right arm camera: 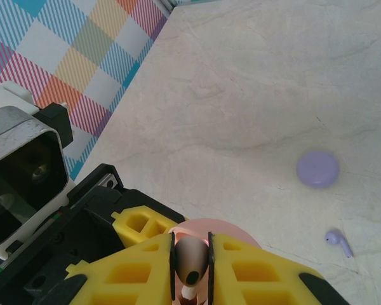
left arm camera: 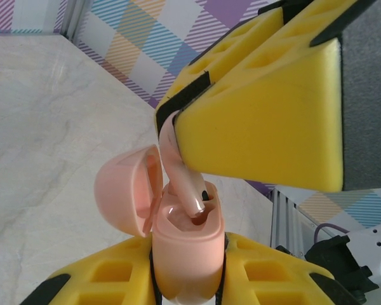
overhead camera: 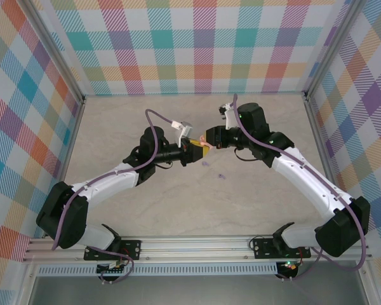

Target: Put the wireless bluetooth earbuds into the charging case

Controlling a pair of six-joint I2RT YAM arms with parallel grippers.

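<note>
My left gripper (left arm camera: pixel 187 270) is shut on the body of a pale pink charging case (left arm camera: pixel 189 244), whose lid (left arm camera: pixel 124 190) is swung open to the left. My right gripper (right arm camera: pixel 190 270) is shut on a pale pink earbud (right arm camera: pixel 190 257). In the left wrist view this earbud (left arm camera: pixel 181 171) hangs stem-down from the right gripper's yellow fingers (left arm camera: pixel 267 108), its tip inside the case's socket. From above, the two grippers (overhead camera: pixel 192 151) (overhead camera: pixel 211 138) meet nose to nose over the middle of the table. A lilac earbud (right arm camera: pixel 338 241) lies loose on the table.
A round lilac case (right arm camera: pixel 317 169) lies shut on the marble table (right arm camera: pixel 254 82) a little beyond the lilac earbud. In the top view both are small purple spots (overhead camera: pixel 206 164) (overhead camera: pixel 221 175) just in front of the grippers. Checked walls (overhead camera: pixel 203 44) enclose the table.
</note>
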